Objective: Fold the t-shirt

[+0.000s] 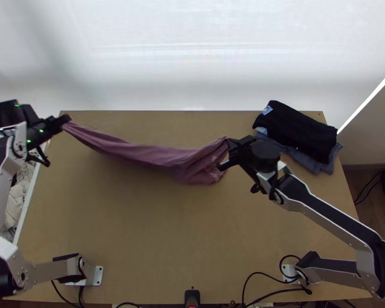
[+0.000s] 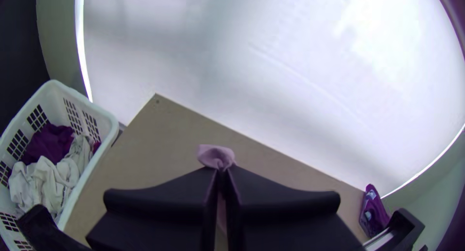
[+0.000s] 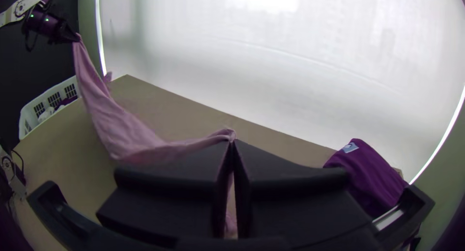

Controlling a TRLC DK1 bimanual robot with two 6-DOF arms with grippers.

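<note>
My left gripper is at the table's far left corner, raised, shut on one end of the pink t-shirt. The shirt hangs stretched as a bunched band across to my right gripper, right of the table's middle, which is shut on its other end. In the left wrist view, a small tuft of the shirt pokes up from the left gripper. The right wrist view has the shirt sagging between the right gripper and the far-off left one.
A folded black garment lies on folded blue-grey cloth at the table's far right corner. Beyond the left edge stands a white basket with white and purple clothes. Cables run along the near edge.
</note>
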